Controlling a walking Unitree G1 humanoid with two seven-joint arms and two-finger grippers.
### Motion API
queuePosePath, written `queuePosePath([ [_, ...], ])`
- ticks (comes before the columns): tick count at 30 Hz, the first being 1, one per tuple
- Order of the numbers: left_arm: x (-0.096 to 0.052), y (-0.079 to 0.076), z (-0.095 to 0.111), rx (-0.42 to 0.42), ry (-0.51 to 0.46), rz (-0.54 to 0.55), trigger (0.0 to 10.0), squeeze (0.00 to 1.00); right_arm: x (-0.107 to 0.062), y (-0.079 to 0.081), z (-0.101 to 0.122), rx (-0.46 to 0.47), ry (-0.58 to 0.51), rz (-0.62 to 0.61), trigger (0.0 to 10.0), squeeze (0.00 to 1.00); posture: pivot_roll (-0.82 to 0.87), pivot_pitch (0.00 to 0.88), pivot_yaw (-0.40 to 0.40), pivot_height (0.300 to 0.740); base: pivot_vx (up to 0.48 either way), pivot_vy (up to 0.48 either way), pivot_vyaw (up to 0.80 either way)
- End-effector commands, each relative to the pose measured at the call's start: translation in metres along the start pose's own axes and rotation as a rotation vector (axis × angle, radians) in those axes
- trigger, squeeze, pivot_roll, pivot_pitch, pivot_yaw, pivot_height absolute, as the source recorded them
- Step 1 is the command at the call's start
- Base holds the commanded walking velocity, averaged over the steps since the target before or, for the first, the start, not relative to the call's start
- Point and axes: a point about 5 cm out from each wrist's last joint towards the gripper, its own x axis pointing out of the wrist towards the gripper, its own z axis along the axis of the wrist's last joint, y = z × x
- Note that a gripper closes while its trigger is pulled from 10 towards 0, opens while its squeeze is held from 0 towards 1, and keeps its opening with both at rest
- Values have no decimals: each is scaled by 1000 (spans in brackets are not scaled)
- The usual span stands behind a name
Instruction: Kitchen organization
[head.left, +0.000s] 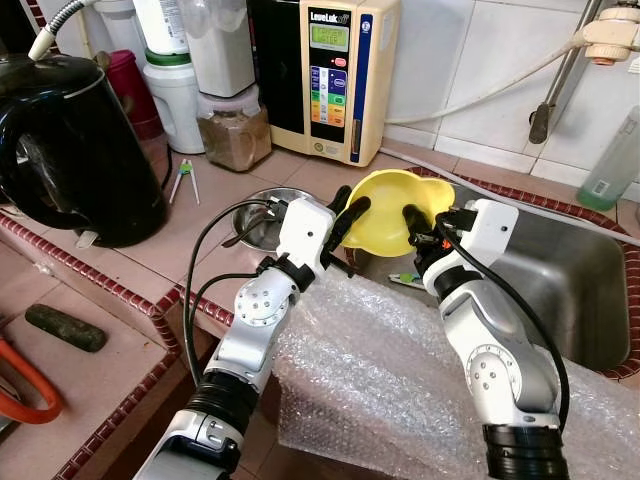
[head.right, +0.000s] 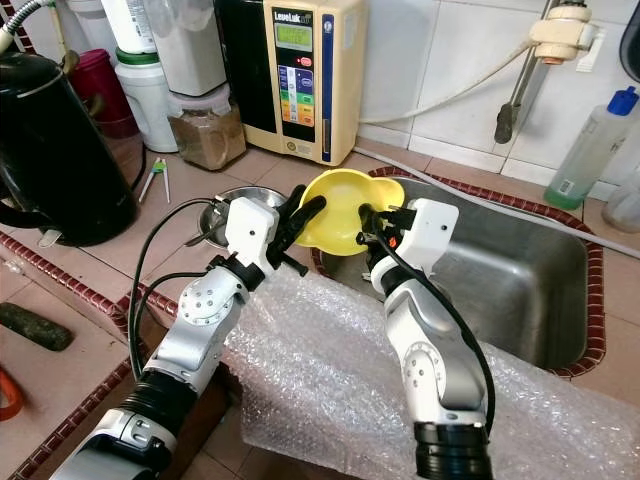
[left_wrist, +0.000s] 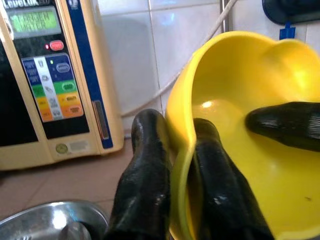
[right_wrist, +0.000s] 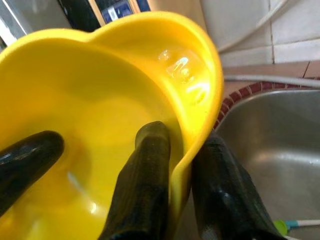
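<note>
A yellow plastic bowl (head.left: 392, 205) hangs in the air over the tiled counter at the left rim of the steel sink (head.left: 575, 285). Both grippers hold it. My left gripper (head.left: 348, 205) is shut on the bowl's left rim, one finger inside and one outside, as the left wrist view shows on the yellow bowl (left_wrist: 240, 145). My right gripper (head.left: 428, 217) is shut on the right rim the same way, seen in the right wrist view on the bowl (right_wrist: 100, 115). The bowl is tilted and looks empty.
A small steel bowl (head.left: 262, 215) sits on the counter under my left arm. A black kettle (head.left: 70, 150), jars (head.left: 232, 125) and a beige water machine (head.left: 335, 75) line the back. Bubble wrap (head.left: 400, 380) covers the near counter edge. A bottle (head.right: 590, 150) stands right of the sink.
</note>
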Motion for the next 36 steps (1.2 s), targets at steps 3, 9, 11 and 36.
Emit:
queuePosePath([
  [3,-3,11,11,27,-29,-36,10000,1000,2,-49,9,-48,27,-192,0,0,-126,0,65,740,0,0,0],
  [9,-18,18,4,57,51,-108,10000,1000,16,-67,28,-176,-11,-270,0,0,-123,0,77,740,0,0,0],
  [11,-29,20,-2,61,99,-156,10000,1000,20,-73,32,-223,-21,-310,0,0,-106,4,76,740,0,0,0],
  [36,-64,-1,-20,12,301,-268,10000,1000,26,-109,-22,-263,144,-522,10000,1000,-51,0,83,740,0,0,0],
])
